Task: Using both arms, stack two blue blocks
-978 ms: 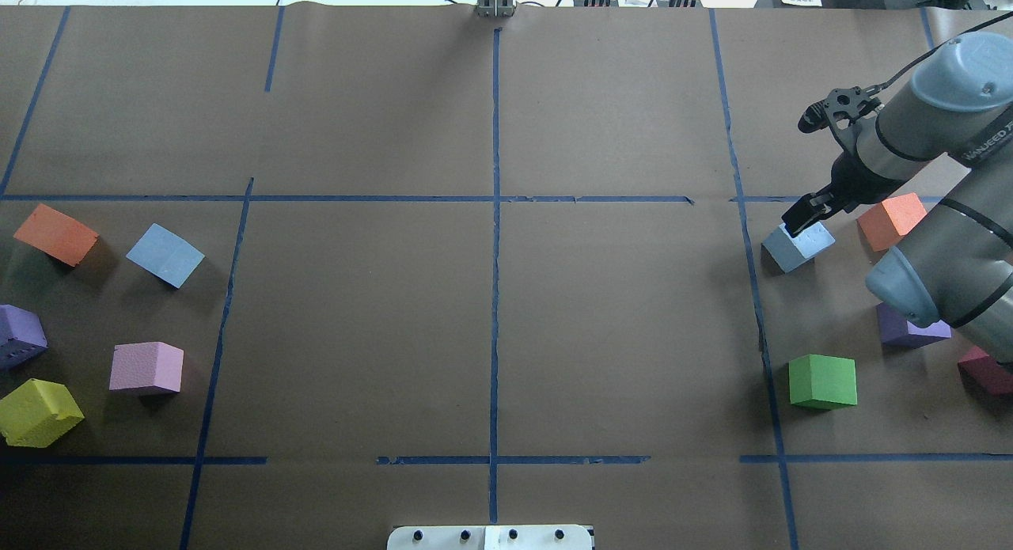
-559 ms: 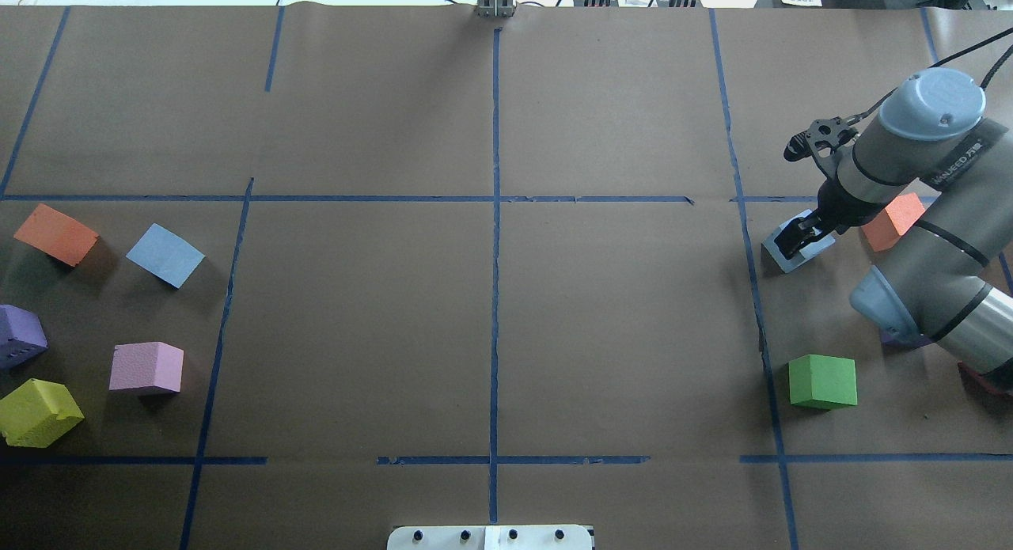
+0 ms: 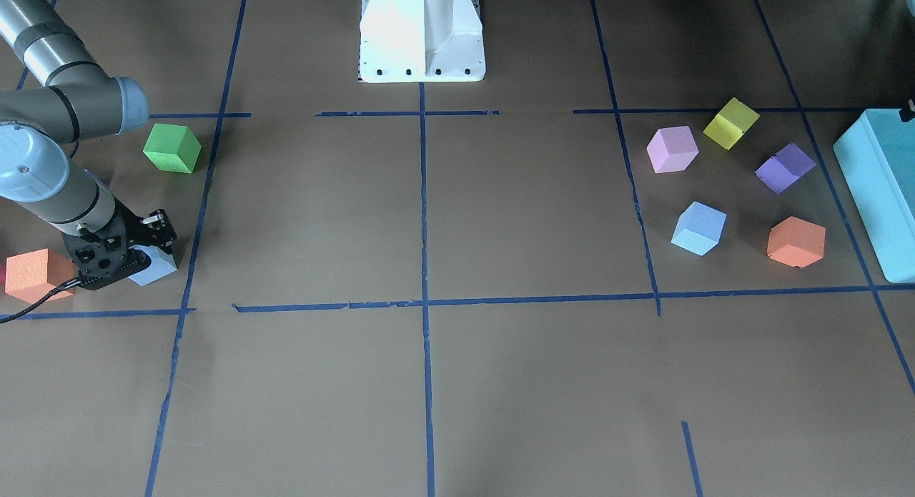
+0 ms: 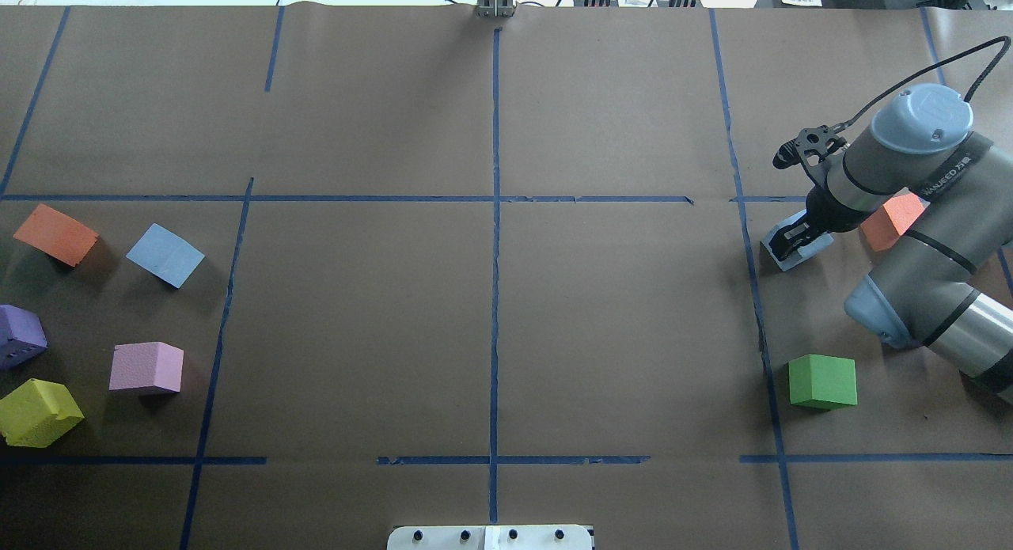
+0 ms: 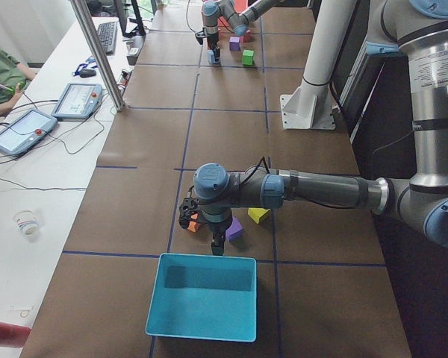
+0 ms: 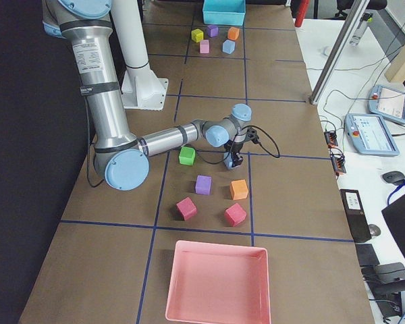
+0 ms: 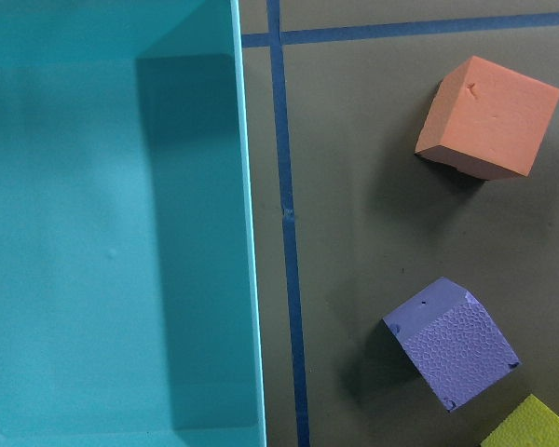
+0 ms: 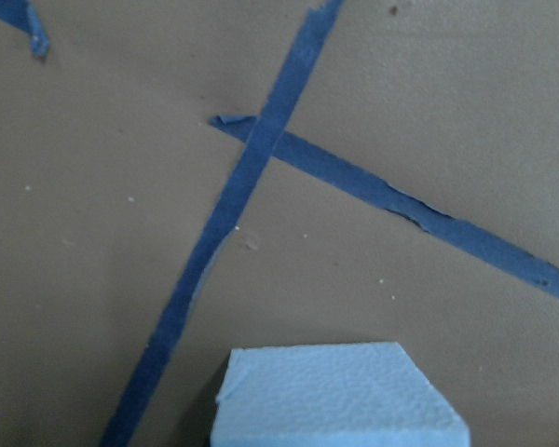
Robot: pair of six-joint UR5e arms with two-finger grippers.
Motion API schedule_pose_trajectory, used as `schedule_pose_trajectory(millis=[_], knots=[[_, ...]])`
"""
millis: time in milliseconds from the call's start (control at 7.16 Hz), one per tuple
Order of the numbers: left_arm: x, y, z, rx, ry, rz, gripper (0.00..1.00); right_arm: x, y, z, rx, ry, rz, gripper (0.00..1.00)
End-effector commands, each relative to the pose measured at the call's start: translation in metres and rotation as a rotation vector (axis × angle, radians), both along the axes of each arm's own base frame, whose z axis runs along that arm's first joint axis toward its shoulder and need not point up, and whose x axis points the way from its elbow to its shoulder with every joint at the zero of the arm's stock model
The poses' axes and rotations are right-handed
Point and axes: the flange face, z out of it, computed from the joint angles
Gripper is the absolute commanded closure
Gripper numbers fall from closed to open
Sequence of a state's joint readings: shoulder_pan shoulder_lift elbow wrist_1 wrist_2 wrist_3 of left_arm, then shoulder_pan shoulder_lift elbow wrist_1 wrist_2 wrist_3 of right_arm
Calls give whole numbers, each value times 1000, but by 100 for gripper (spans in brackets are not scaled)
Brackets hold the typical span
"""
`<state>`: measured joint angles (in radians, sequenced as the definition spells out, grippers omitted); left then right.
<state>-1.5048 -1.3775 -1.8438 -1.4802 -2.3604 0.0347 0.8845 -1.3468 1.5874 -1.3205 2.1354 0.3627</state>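
Overhead exterior shows the right gripper (image 4: 790,238) lowered onto the right-side blue block (image 3: 156,266), which sits on the brown paper table (image 4: 491,312) just inside a blue tape line (image 4: 752,241). The black fingers reach down over the block's top and sides, but none of the views shows whether they press on the foam or stand a little apart from it, so I cannot tell. In the right wrist-mounted view the pale blue top face fills the lower middle, with 2 crossing tape strips beyond it and no finger in sight. An orange cube (image 4: 893,220) lies just beside the right arm's wrist, and a green cube (image 4: 823,381) sits nearer the robot, well apart from the block.

The left-side blue block (image 4: 165,254) rests on the table at the opposite end, turned at an angle, untouched by anything. Around it are 4 other cubes: a second orange cube (image 4: 55,233) near it, a purple cube (image 4: 20,336), a pink cube (image 4: 146,368) and a yellow cube (image 4: 38,411).

The left gripper (image 5: 215,242) appears only in the exterior left view, pointing down above those cubes and near the rim of the teal box (image 5: 201,294); whether its fingers are apart or together I cannot tell. The 2 blue blocks are well apart, neither on the other
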Motion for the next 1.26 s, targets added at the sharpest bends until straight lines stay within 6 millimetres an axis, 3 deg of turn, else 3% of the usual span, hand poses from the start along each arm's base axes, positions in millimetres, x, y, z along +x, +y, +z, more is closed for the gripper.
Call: schedule_pose_trajectory(millis=[0,140,279,419,978,1118], knots=[[0,0,0,-1,-1,0,0,3,1,-9,9,-14,3,43],[0,1,1,-3,0,0,0,6,0,-15,5,-15,8,51],[0,0,0,-1,0,0,0,1,-4,-55,-33,-1,28,53],[0,0,0,-1,0,0,0,-24,-22,-126,-104,13,85,53],[0,1,1,-3,0,0,0,-215,-18,-323,-338,-22,318,52],[0,1,1,-3,0,0,0,-249,-12,-344,-346,-9,358,52]])
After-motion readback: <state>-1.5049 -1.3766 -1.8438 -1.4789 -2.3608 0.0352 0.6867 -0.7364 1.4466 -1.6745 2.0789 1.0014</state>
